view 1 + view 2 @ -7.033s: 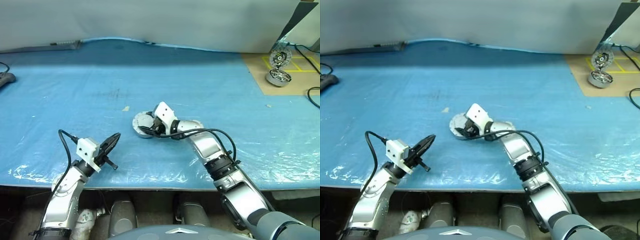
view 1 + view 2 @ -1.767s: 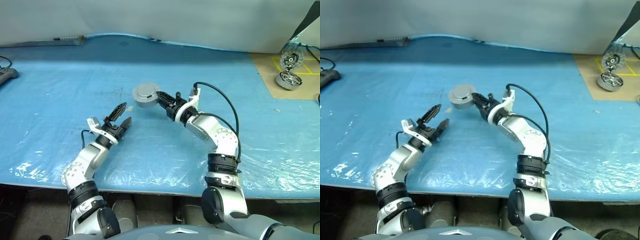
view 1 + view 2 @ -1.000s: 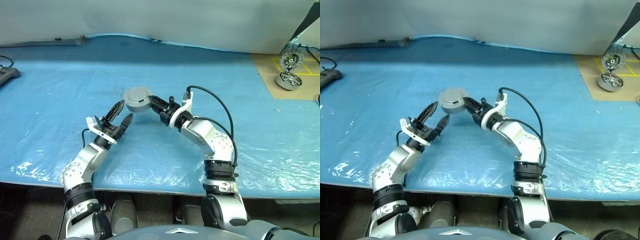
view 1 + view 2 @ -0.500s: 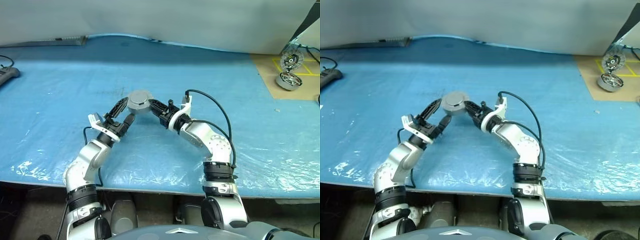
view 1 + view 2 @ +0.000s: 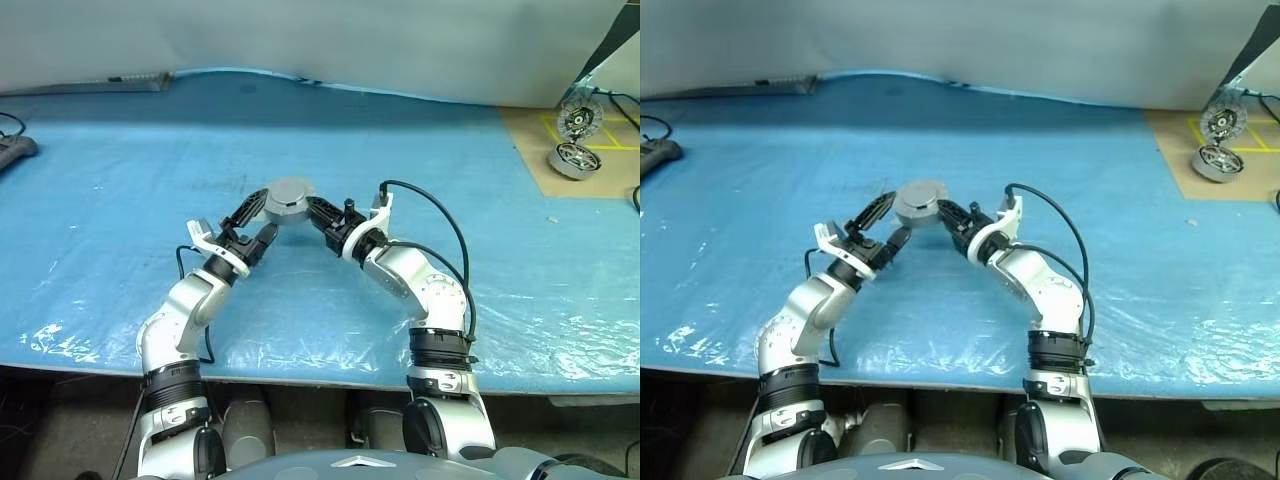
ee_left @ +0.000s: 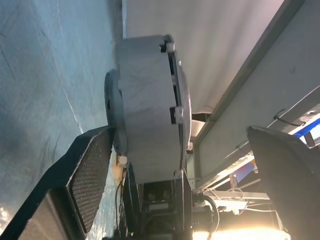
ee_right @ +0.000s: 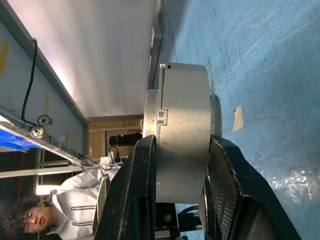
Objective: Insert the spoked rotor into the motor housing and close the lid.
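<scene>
The right gripper (image 5: 318,211) is squeezed onto the squat round grey metal motor housing (image 5: 287,200) and holds it up in the air over the blue plastic-covered table (image 5: 120,150). The round grey lid (image 7: 150,131) sits shut on the housing. The left gripper (image 5: 255,219) is wide apart, one finger (image 6: 87,180) on each side of the housing, near it but not pinching.
</scene>
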### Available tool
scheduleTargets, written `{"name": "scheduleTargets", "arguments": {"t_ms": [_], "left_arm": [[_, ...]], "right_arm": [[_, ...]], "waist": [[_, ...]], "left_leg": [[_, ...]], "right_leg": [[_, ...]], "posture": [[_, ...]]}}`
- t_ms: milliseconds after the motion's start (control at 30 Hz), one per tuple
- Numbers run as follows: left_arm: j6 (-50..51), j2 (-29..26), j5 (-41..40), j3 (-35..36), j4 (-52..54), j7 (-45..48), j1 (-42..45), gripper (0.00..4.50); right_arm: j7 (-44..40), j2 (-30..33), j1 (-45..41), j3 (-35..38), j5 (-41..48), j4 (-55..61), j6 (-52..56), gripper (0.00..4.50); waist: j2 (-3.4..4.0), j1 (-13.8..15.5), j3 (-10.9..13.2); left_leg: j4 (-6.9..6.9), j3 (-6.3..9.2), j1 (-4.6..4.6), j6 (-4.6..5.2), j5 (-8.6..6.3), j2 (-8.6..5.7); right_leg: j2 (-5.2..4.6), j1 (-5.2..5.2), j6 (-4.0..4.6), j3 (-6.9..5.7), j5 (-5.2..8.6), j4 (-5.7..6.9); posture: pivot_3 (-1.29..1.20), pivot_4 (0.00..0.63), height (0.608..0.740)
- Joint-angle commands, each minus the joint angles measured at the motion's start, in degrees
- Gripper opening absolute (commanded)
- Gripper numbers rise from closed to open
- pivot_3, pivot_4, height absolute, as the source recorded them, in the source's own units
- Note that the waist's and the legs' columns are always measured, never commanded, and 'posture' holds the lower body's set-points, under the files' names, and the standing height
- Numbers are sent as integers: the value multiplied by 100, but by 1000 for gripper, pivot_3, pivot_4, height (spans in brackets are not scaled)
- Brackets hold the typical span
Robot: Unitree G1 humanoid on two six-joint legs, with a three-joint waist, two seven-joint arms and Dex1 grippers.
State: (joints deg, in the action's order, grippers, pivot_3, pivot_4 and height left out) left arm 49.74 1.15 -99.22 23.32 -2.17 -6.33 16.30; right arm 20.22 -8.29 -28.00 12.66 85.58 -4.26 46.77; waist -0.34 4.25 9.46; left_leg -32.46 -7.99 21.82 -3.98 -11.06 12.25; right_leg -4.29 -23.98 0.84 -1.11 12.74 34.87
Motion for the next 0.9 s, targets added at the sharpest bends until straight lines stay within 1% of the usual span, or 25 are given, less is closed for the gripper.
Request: {"name": "scheduleTargets", "arguments": {"t_ms": [33, 333, 733, 833, 900], "left_arm": [[-95, 14, -219, -143, 360, -106, -46, 4500], [-346, -6, -185, -275, 387, -124, -20, 4500], [-739, 62, 228, -343, -75, 39, 478, 4500], [-766, 101, 276, -362, -193, -42, 565, 3897], [-742, 67, 309, -335, -263, -20, 571, 3257]], "right_arm": [[-285, -182, -331, -43, 86, 259, -106, 1112], [-296, -194, -244, -167, 245, 468, 85, 1112], [-232, -187, -98, -349, 528, 720, 215, 1112], [-235, -143, -77, -387, 547, 726, 254, 1112], [-239, -100, -61, -413, 524, 736, 296, 1112]], "waist": [[0, 0, 0], [0, -1, 0], [0, 1, 0], [-1, 1, -1], [-1, 2, -1]], "left_leg": [[-2, 0, 0, 0, 0, 0], [-19, 3, 3, 0, 0, 0], [-30, 7, 6, 0, 0, -1], [-32, 7, 6, 0, 0, -2], [-33, 9, 8, 0, 0, -1]], "right_leg": [[0, 0, 0, 0, 0, 1], [0, 0, -5, 2, -3, 11], [-1, 1, -10, 3, -7, 16], [-1, 1, -10, 3, -7, 19], [-1, 1, -10, 2, -7, 21]], "posture": [[0, 150, 740], [0, 150, 740], [0, 150, 740], [0, 150, 740], [0, 150, 740]]}}
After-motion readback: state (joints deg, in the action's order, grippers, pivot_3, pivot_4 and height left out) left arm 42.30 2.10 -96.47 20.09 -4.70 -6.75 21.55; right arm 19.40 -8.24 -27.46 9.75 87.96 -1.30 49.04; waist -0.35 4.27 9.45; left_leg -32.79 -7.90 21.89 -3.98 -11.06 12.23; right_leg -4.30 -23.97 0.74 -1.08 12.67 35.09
